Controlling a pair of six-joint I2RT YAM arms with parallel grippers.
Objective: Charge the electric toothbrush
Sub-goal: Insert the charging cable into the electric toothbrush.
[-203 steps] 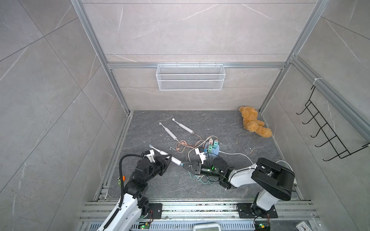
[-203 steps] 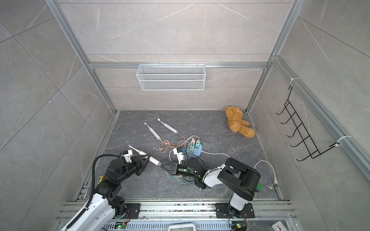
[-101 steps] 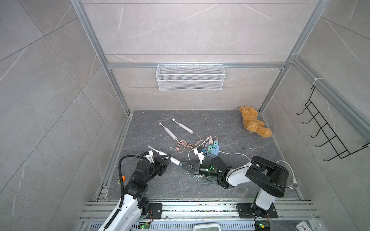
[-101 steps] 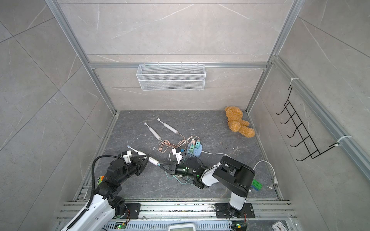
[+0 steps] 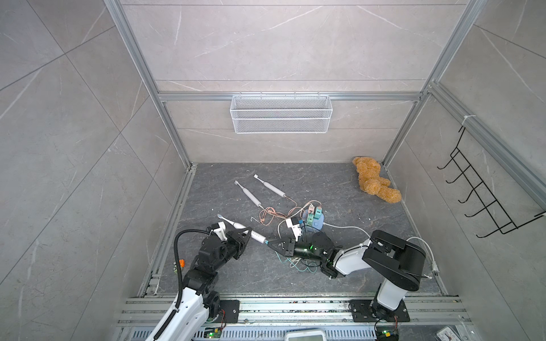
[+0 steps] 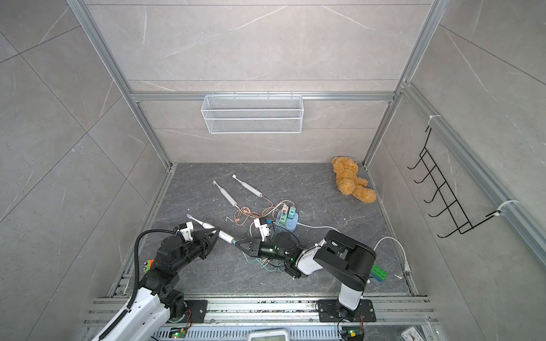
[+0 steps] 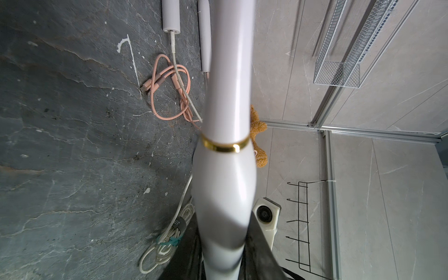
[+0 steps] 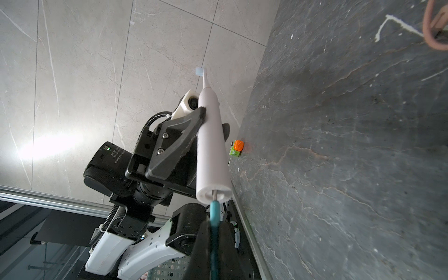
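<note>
While toothbrush (image 8: 211,150) sits clamped, plug (image 8: 214,209) prob. touches.

A white, gold-ringed electric toothbrush (image 7: 225,184) is held between dark jaws; a coiled pink cable (image 7: 157,82) is seen at ten o'clock on the grey stone counter (image 7: 72,157).

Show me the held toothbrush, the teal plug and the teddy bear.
held toothbrush (image 8: 211,150): right wrist view, handle middle.
teal plug (image 8: 214,212): right wrist view, plastic body.
teddy bear (image 5: 373,185): in a top view, belly.

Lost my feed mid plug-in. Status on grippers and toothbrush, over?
Left gripper shut on electric toothbrush. Right gripper shut on teal charging plug, tip at base port. Nothing blocking the port.
</note>
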